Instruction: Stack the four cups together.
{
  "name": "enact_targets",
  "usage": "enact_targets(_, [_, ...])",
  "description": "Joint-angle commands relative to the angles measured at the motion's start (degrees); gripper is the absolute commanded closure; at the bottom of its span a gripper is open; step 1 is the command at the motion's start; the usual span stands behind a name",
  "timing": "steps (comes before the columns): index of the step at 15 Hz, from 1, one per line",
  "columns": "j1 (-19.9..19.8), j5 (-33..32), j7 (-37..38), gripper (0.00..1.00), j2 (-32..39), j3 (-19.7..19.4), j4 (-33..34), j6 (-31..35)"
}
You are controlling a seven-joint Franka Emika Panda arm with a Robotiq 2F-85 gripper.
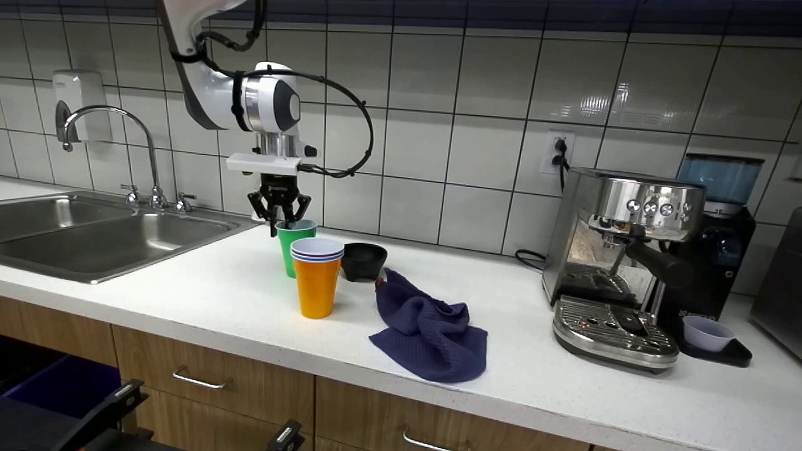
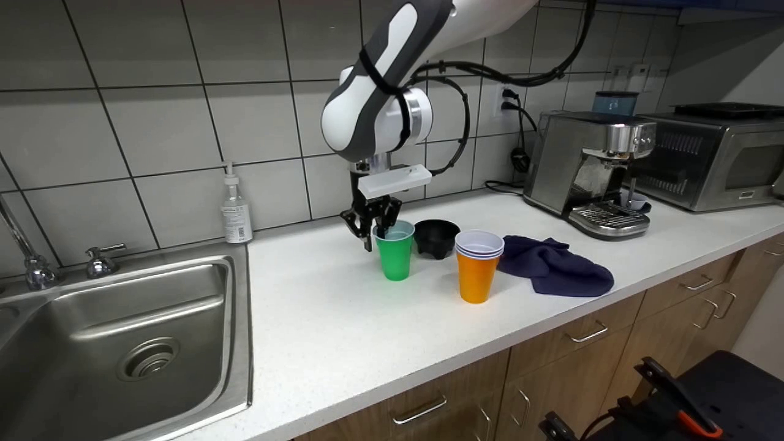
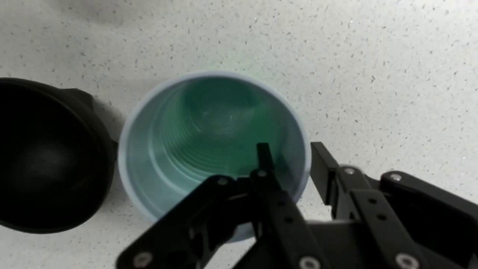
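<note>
Cups (image 1: 317, 248) inside orange cup (image 1: 316, 291) mostly hidden

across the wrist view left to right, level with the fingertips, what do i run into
Black bowl, green cup at its left rim, inner finger inside the cup, the cup's right rim, outer finger.

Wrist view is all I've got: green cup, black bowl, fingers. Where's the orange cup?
Observer: In both exterior views, the orange cup stands nearer the front edge of the counter than the green cup.
Operator: Anything nested in it?
Observer: Yes, nested cups, their rims stacked at its top.
Operator: What else is near it that I can't see?
Observer: A crumpled dark blue cloth, toward the coffee machine.
</note>
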Motion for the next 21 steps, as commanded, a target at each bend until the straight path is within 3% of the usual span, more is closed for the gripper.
enact_targets(1, [0.18,1.01,-1.08,0.97,-2.87,-0.17,-2.42,-1.07])
enact_targets(9, [0.58,0.57,-0.83,0.99,-9.0,0.07,-8.4,0.65])
enact_targets(21, [0.78,-1.13,-0.01,0.99,-25.69,0.06,-21.92,1.35])
